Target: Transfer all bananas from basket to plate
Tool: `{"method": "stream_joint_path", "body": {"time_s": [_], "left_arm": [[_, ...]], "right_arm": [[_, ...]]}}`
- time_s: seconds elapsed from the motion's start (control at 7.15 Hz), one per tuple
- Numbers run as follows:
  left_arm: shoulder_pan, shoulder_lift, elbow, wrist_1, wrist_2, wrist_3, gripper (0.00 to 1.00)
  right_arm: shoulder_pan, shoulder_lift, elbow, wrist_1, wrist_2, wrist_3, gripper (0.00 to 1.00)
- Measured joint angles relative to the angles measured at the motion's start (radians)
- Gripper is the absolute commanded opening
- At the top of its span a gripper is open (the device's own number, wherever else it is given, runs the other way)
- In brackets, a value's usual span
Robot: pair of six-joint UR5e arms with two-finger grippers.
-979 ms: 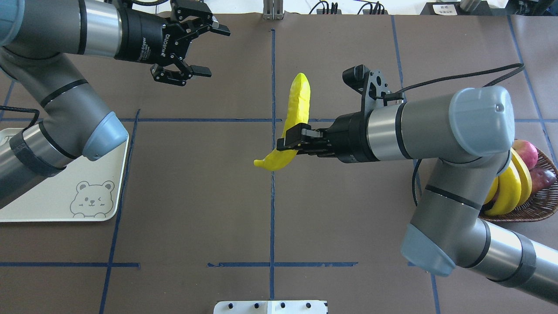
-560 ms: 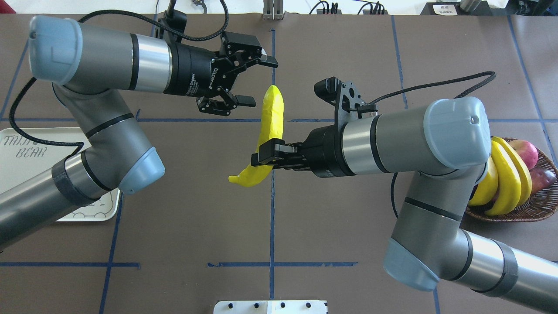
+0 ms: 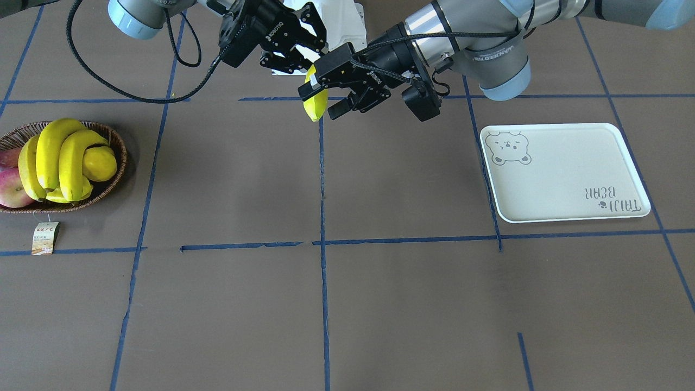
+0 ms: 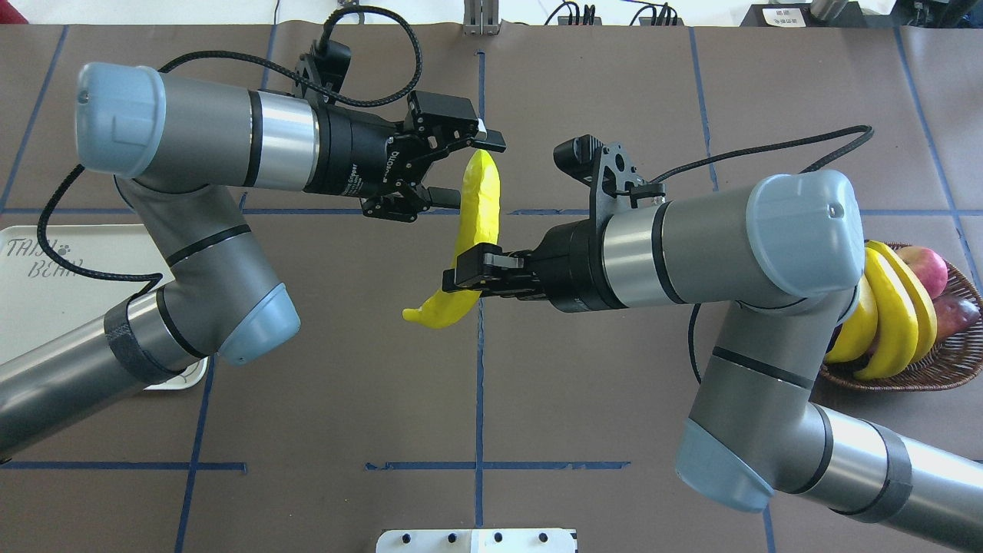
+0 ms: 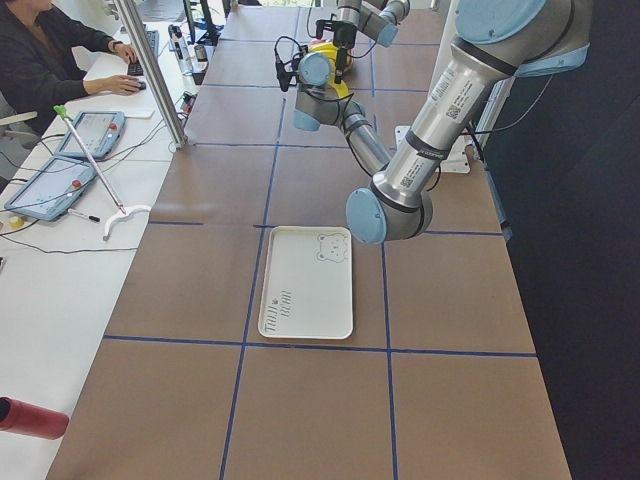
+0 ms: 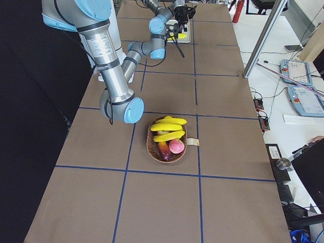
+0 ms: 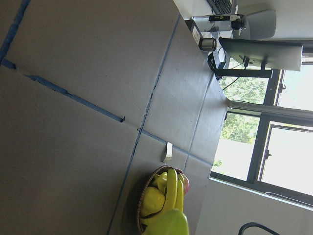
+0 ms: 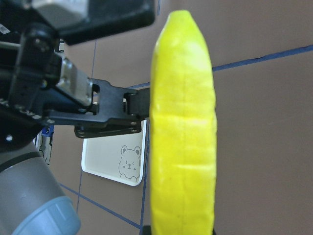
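Plate [image 4: 46,299] lying well to the left of left gripper [image 4: 472,170]. Left fingers [image 4: 491,142] spreading wide, straddling far end of banana [image 4: 480,207]; contact unclear. Right gripper [image 4: 463,278] clamping same banana near its lower bend, holding it above table [image 4: 345,384]. Basket [image 4: 952,369] sitting well to the right of right fingers, holding three bananas [image 4: 891,322] plus other fruit [image 4: 925,269].

Banana [image 4: 478,200] fills the right gripper's gap; tabletop [image 3: 407,174] toward the plate [image 3: 564,174] lies open.
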Motion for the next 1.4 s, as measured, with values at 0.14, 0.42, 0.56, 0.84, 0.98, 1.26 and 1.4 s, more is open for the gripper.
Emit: {"method": "stream_joint_path", "body": {"time_s": [0.14, 0.42, 0.56, 0.84, 0.98, 1.26, 1.4], "left_arm": [[0.01, 0.002, 0.0, 0.0, -0.002, 0.059, 0.95], [0.031, 0.002, -0.003, -0.002, -0.003, 0.101, 0.68], [0.038, 0.002, -0.005, -0.003, -0.003, 0.105, 0.14], [0.041, 0.016, -0.024, -0.003, -0.002, 0.102, 0.0], [0.04, 0.037, -0.048, -0.002, -0.002, 0.098, 0.0], [0.039, 0.069, -0.08, 0.0, -0.003, 0.096, 0.0], [0.039, 0.073, -0.083, 0.001, -0.002, 0.096, 0.0]], "right_arm": [[0.001, 0.0, 0.0, 0.0, 0.0, -0.001, 0.02], [0.002, 0.0, 0.0, 0.0, 0.0, -0.002, 0.02], [0.002, 0.0, 0.0, 0.001, 0.0, -0.002, 0.03], [0.003, -0.003, 0.001, 0.002, 0.0, -0.002, 0.65], [0.002, -0.002, 0.002, 0.002, 0.002, -0.003, 1.0], [0.004, -0.003, 0.004, 0.002, 0.001, 0.001, 1.0], [0.004, -0.003, 0.007, 0.002, 0.0, 0.005, 1.0]]}}
